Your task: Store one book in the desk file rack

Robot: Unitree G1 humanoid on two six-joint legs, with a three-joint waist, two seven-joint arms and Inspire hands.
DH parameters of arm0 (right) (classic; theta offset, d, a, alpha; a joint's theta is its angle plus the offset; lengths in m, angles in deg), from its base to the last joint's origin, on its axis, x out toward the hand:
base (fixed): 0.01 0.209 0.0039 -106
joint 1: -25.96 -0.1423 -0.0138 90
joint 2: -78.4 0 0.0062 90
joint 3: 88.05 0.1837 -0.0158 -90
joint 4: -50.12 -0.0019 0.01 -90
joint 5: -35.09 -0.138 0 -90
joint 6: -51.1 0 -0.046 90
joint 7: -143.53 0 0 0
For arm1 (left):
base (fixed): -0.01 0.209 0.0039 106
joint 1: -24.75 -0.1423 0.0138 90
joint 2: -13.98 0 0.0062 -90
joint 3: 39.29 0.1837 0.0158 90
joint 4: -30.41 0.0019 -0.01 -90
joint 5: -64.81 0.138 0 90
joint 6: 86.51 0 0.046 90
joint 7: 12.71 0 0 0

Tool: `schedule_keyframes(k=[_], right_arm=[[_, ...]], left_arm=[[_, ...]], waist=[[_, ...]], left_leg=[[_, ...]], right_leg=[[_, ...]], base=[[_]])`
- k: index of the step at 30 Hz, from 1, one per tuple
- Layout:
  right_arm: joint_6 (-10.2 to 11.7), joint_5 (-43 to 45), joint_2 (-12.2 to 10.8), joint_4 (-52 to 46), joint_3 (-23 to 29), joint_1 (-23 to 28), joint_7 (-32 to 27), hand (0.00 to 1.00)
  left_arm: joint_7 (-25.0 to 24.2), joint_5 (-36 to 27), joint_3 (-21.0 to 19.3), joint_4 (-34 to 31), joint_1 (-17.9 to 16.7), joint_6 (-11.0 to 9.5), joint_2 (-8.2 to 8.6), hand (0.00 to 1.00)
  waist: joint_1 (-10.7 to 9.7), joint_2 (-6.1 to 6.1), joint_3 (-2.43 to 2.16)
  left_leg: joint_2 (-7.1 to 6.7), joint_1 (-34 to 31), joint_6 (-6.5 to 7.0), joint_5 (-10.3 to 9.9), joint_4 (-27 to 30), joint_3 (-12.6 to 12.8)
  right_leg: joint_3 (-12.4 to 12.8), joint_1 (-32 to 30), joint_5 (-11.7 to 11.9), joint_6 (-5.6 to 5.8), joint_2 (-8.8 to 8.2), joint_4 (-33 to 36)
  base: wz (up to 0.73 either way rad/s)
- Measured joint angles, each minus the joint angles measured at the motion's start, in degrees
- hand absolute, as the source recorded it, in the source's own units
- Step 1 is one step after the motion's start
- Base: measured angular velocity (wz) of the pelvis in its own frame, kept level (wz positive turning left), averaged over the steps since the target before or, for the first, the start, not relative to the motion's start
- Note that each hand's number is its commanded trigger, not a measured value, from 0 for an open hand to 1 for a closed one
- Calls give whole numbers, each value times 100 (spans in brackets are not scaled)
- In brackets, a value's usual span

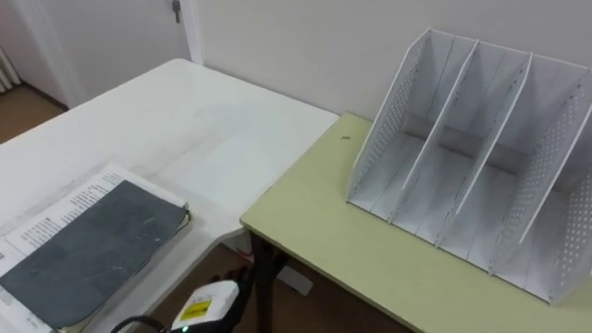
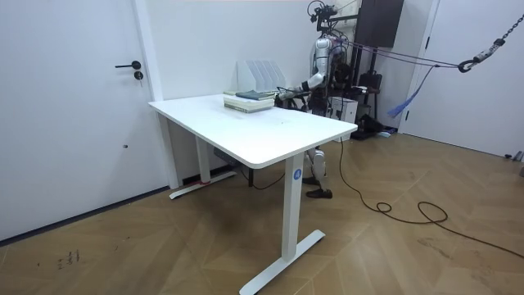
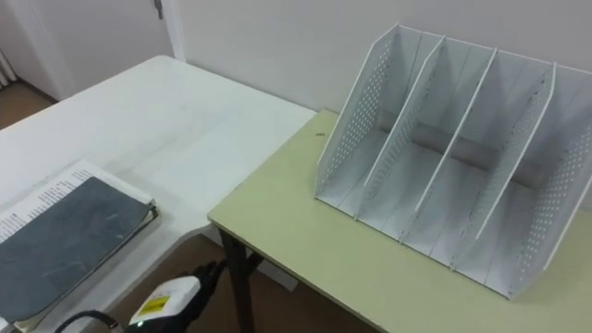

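Observation:
A dark grey book [image 1: 92,250] lies flat on top of a low stack of books [image 1: 51,222] at the near left corner of the white table [image 1: 185,120]. The white file rack [image 1: 481,157], with several open slots, stands on the pale green desk [image 1: 351,240] to the right, against the wall. My left hand [image 1: 208,303] hangs low in the gap between the two tables, just right of the stack and touching nothing; its dark fingers are open. In the room view I stand behind the white table [image 2: 254,123], one arm stretched toward the books [image 2: 250,99] in front of the rack [image 2: 262,74].
A narrow gap with dark desk legs [image 1: 264,277] separates the white table from the green desk. A white wall backs both. A door [image 2: 82,106] stands at the room view's left. Dark equipment [image 2: 377,24] stands behind me.

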Motion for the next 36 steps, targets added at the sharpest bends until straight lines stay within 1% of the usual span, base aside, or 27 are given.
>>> schedule_keyframes(k=[2,3,4,6,9,10,14,19,20,22,24,29,31,34,36], right_arm=[[9,-1,0,3,-27,2,3,0],[10,4,-2,2,-23,1,15,0],[10,8,-2,3,-22,1,20,0],[12,7,-2,25,-25,10,22,0],[12,-46,-8,65,-24,13,2,0],[11,-63,-13,128,-20,13,-19,0],[7,-87,-19,177,-19,16,-57,0],[1,-99,-22,245,46,34,-57,0],[0,-100,-21,245,49,38,-58,0],[0,-106,-9,243,43,83,-69,0],[-6,-106,1,241,42,98,-107,0],[-12,-101,28,229,35,112,-121,0],[-18,-101,41,227,35,118,-123,0],[-52,-101,54,222,38,124,-124,0],[-58,-99,54,220,41,135,-140,0]], left_arm=[[38,85,15,-343,-51,0,-28,0],[71,96,18,-674,-92,-8,-54,0],[124,100,17,-815,-102,-9,-67,0],[474,102,9,-1160,-128,-90,-122,0],[847,107,7,-1379,-166,-146,-140,0],[990,199,-10,-1380,-167,-153,-140,0],[1202,438,-140,-1571,-201,-153,-170,0],[1596,656,-413,-2106,-285,-183,-184,0],[1658,662,-432,-2143,-286,-185,-187,0],[1827,662,-474,-2169,-286,-194,-184,0],[1882,654,-475,-2168,-287,-193,-185,0],[1941,649,-531,-2167,-307,-190,-187,0],[1983,650,-572,-2166,-331,-190,-189,0],[2141,650,-655,-2147,-435,-187,-199,0],[2169,653,-744,-2077,-534,-186,-198,0]], waist=[[4,-32,18],[17,-50,27],[19,-55,24],[39,-64,18],[43,-71,0],[48,-67,-6],[73,-63,-14],[89,-43,-33],[97,-40,-34],[169,-10,-58],[214,5,-67],[225,51,-73],[226,71,-83],[231,84,-79],[244,78,-66]], left_leg=[[5,4,0,0,-2,1],[7,-10,0,0,-3,11],[6,-26,0,0,-3,14],[1,-42,0,0,-2,20],[-3,-34,0,0,1,19],[-3,-24,1,0,4,19],[2,-20,0,0,15,4],[0,-29,0,0,42,-44],[0,-32,0,0,43,-48],[-1,-35,0,0,44,-79],[-5,-34,0,0,43,-138],[-3,-34,0,0,40,-151],[-2,-34,0,0,40,-152],[1,-32,0,0,37,-154],[0,5,0,0,36,-154]], right_leg=[[-1,5,0,-1,5,2],[-2,-11,1,-3,7,2],[-4,-24,2,-4,6,2],[-9,-38,3,-2,1,-3],[-10,-18,3,-1,-1,-16],[-11,-3,6,-1,-1,-20],[-30,33,21,-4,5,-72],[-81,79,52,2,7,-180],[-83,80,55,1,7,-180],[-92,80,66,4,6,-181],[-93,82,67,4,5,-180],[-130,94,72,-1,3,-178],[-132,94,75,-4,3,-173],[-138,109,77,-7,3,-163],[-139,143,78,-8,5,-163]], base=[[2],[4],[5],[2],[0],[0],[3],[7],[4],[0],[0],[2],[0],[0],[0]])
